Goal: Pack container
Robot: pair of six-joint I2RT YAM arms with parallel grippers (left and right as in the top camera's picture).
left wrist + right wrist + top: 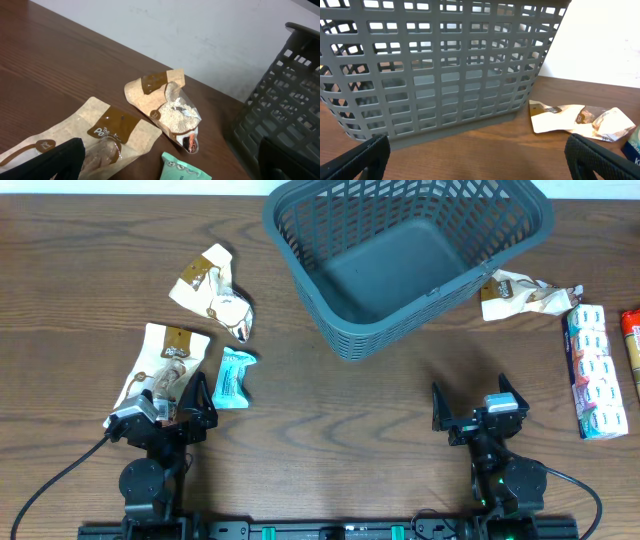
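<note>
Nearest the robot, on the container's near-left side, the left gripper (pixel 168 395) stood spread wide over the lower end of a tan pouch (pixel 160 360), holding nothing; on the container's near-right side the right gripper (pixel 470 395) was just as wide and empty above bare wood. The step looked to be the first pick, and that tan pouch seemed the fair choice: drop straight down, pinch across its flat sealed end rather than the puffed middle, close gently since the crinkly film may slip, then lift well above the rim before crossing and let go low over the floor. A teal packet (pixel 235 377) lay just beside that pouch, on the side nearer the container, so the fingers needed to stay off it. A second pouch (pixel 213 292) lay further out, level with the container's left wall. The container (pixel 400 260) itself sat farthest, central, its floor bare. Only the overhead view showed that floor, and the whole white-and-pink multipack (pixel 597 370) off its right side. Only the left wrist view showed pale crumbs through the second pouch's clear window; the right wrist and overhead views showed a crumpled pouch (pixel 575 117) just beside the container's right corner
</note>
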